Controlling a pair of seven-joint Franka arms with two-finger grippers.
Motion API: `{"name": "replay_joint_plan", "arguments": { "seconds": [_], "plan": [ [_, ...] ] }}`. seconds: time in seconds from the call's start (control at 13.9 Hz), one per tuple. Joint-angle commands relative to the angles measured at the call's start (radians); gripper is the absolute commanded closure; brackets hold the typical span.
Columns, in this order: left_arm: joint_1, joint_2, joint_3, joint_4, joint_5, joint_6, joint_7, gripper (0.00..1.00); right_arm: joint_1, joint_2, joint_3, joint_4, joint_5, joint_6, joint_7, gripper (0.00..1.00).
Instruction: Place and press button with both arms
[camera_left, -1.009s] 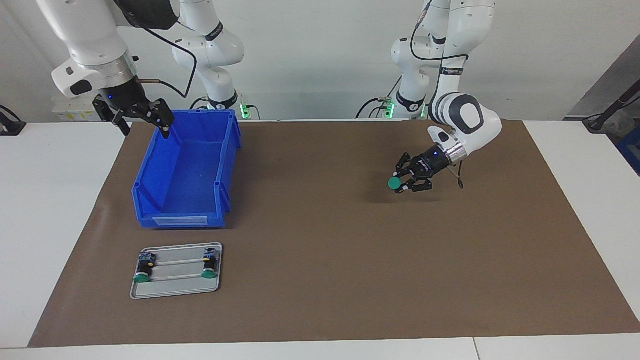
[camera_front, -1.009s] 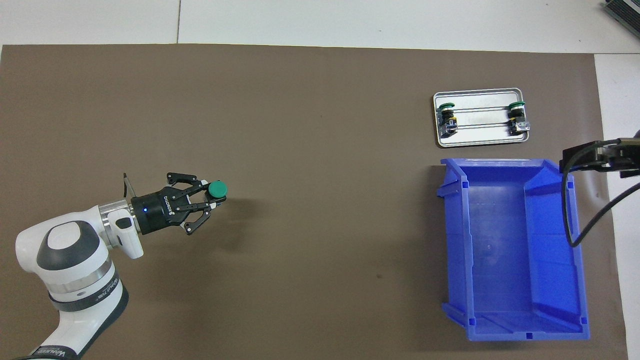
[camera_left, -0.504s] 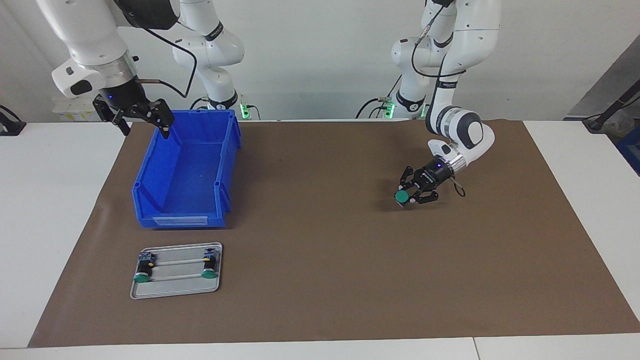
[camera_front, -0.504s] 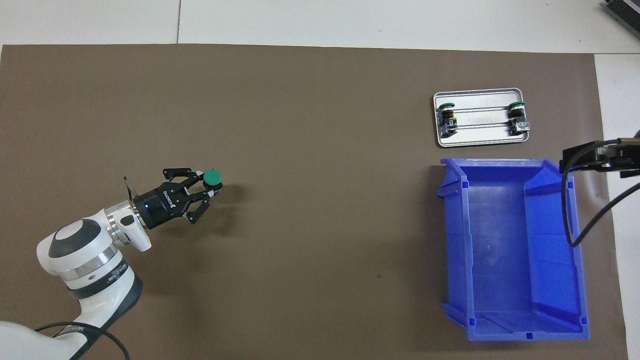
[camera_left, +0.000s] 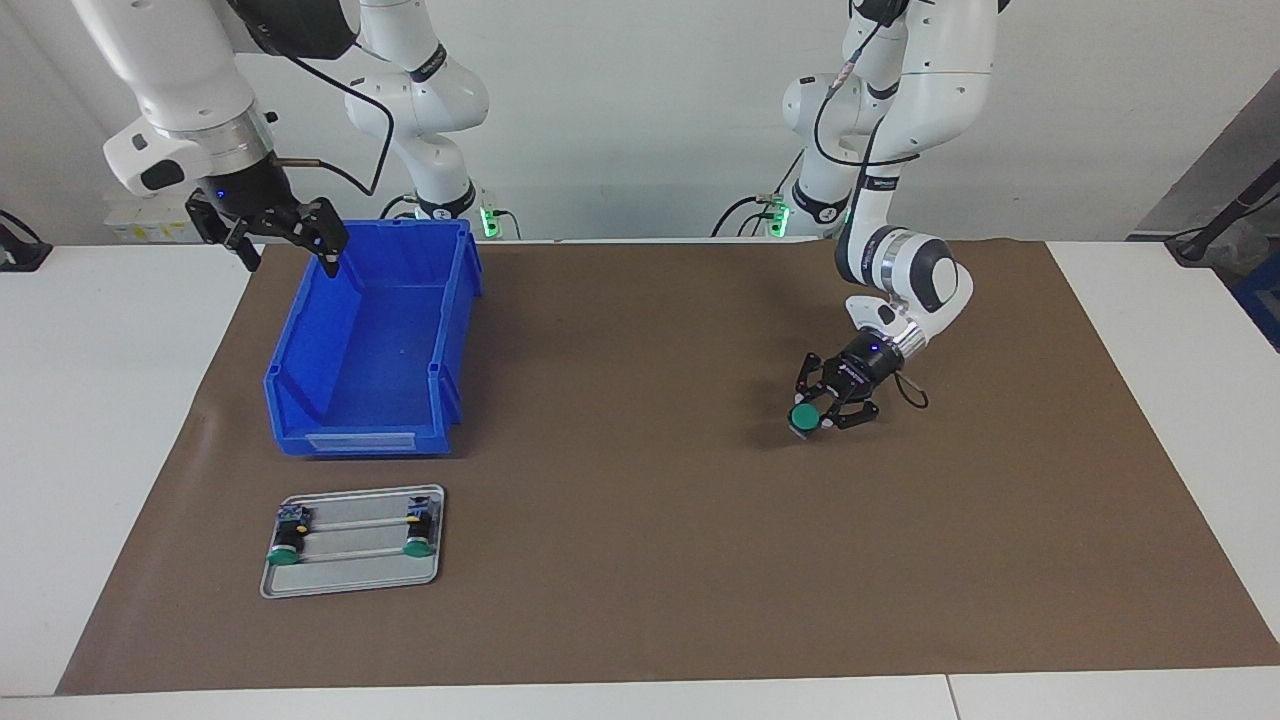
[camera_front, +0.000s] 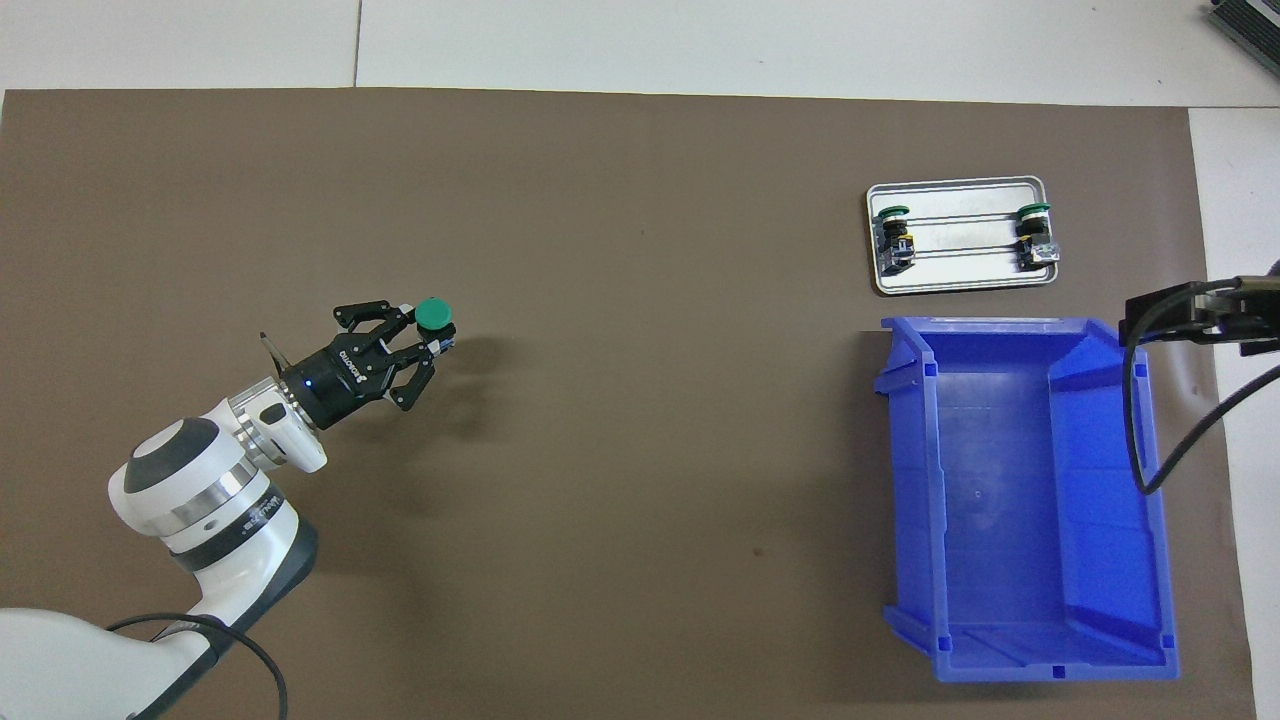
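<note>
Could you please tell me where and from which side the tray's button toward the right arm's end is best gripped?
Probably the black body of that button, between its green cap and rear block, from straight above. It lies on its side in the tray, cap pointing away from the robots, so fingers closing across the body clear the wider cap.

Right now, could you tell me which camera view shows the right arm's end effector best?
The facing view: the right end effector shows whole, open, over the blue bin's corner. The overhead view catches only part of it at its edge.
</note>
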Motion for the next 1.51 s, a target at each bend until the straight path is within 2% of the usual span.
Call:
{"name": "replay_joint_plan", "arguments": {
  "seconds": [0.0, 0.29, 0.43, 0.65, 1.15, 1.44],
  "plan": [
    [-0.034, 0.046, 0.009, 0.074, -0.073, 0.082, 0.024, 1.00, -0.005, -0.014, 0.006, -0.008, 0.007, -0.009, 0.005, 0.00],
    [-0.023, 0.164, 0.009, 0.155, -0.098, 0.055, 0.026, 1.00, -0.005, -0.014, 0.006, -0.008, 0.007, -0.009, 0.005, 0.00],
    [-0.014, 0.170, 0.005, 0.183, -0.142, 0.047, 0.024, 1.00, -0.005, -0.014, 0.006, -0.008, 0.007, -0.009, 0.005, 0.00],
    [-0.017, 0.165, 0.005, 0.169, -0.159, -0.041, 0.026, 1.00, -0.005, -0.014, 0.006, -0.008, 0.007, -0.009, 0.005, 0.00],
    [-0.032, 0.086, 0.012, -0.059, -0.158, -0.324, 0.194, 1.00, -0.005, -0.014, 0.006, -0.008, 0.007, -0.009, 0.005, 0.00],
    [-0.064, 0.058, 0.015, -0.147, -0.141, -0.398, 0.279, 1.00, -0.005, -0.014, 0.006, -0.008, 0.007, -0.009, 0.005, 0.00]
  ]
}}
